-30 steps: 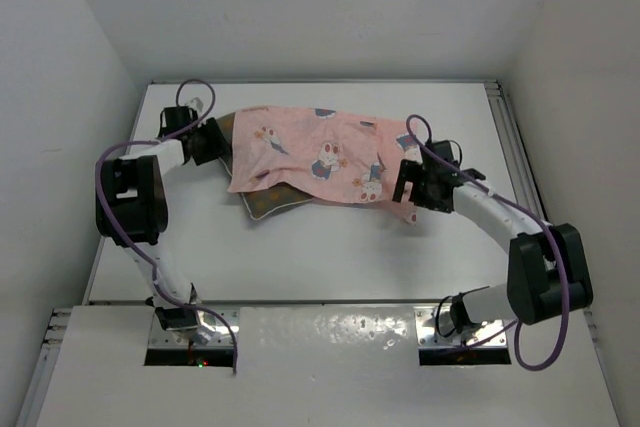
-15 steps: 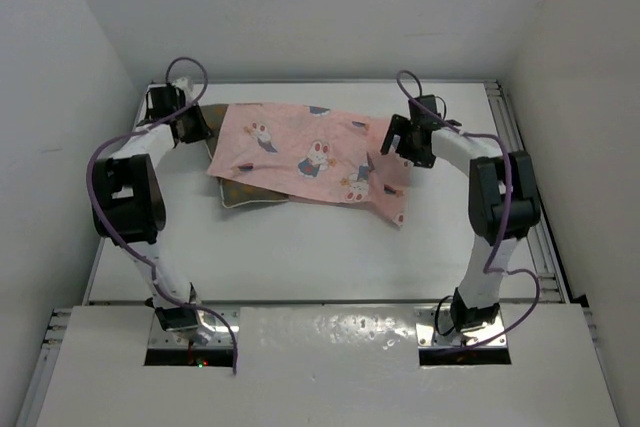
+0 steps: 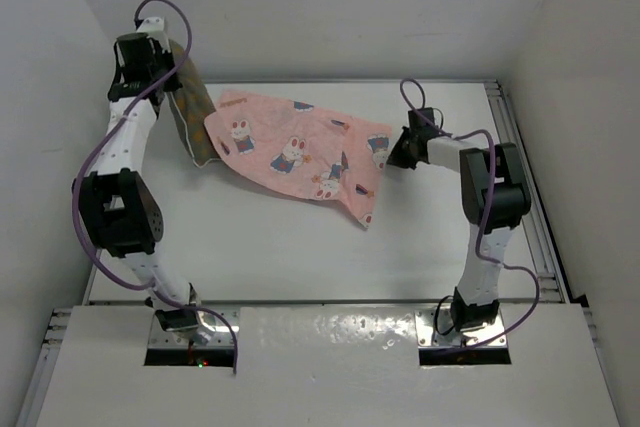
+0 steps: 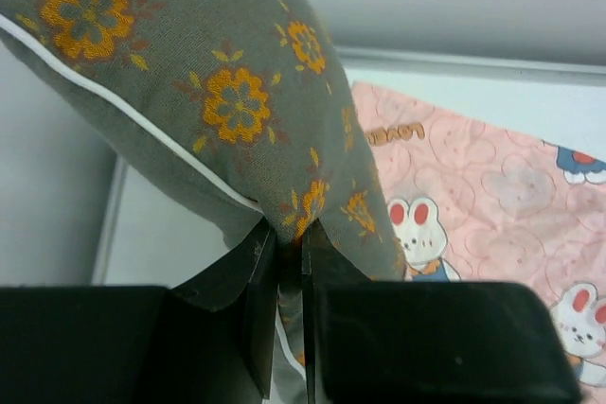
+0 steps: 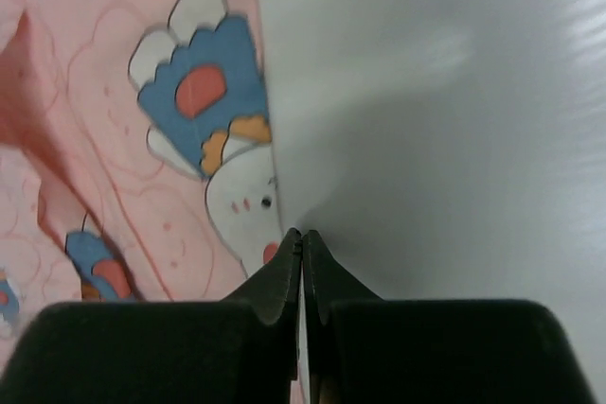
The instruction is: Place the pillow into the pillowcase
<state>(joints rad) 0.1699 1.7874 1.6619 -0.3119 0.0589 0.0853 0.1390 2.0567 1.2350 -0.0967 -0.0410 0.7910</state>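
Note:
The pillow (image 3: 191, 112), olive-brown with orange flowers and a pale piped edge, hangs upright at the table's back left. My left gripper (image 3: 165, 67) is raised beside it, shut on its side. In the left wrist view the fingers (image 4: 256, 272) pinch the pillow's fabric (image 4: 218, 92). The pink bunny-print pillowcase (image 3: 295, 145) lies spread beside the pillow, its left end against it. My right gripper (image 3: 394, 150) sits low at the case's right edge. In the right wrist view the gripper (image 5: 302, 237) is shut with the pillowcase's (image 5: 142, 139) hem running beneath its tips.
The white table (image 3: 300, 247) has a metal rail (image 3: 520, 147) along its right side. White walls stand close at the back and on both sides. The left arm's purple cable (image 3: 100, 157) loops out to the left.
My left arm has risen toward the back-left corner, lifting the pillow off the table to hang upright. The pillowcase slid left. My right gripper moved to the case's right edge and shut.

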